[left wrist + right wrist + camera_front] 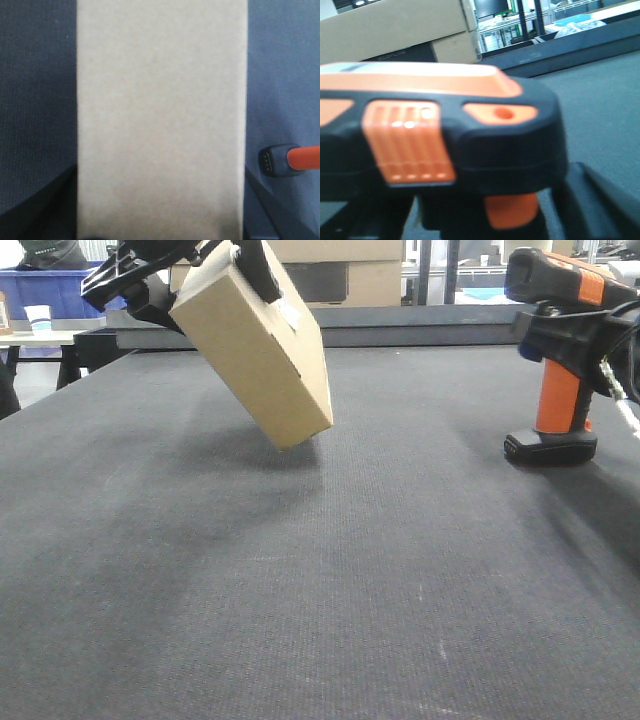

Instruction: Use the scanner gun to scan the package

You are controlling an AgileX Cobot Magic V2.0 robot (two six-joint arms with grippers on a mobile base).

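Observation:
A plain brown cardboard package (260, 350) hangs tilted above the dark table (300, 590), lower corner down and just above the surface. My left gripper (215, 285) is shut on its upper end. In the left wrist view the package (160, 115) fills the middle between my dark fingers (50, 210). The black and orange scanner gun (560, 350) stands upright at the right, its base at or just above the table. My right gripper (590, 335) is shut on its head. Its head (445, 135) fills the right wrist view. Its handle base shows in the left wrist view (282, 160).
Large cardboard boxes (340, 270) stand behind the table's raised far edge (400, 325). A blue bin (50, 290) and a paper cup (38, 317) sit on a side table at the far left. Shelving shows at the back right (520, 25).

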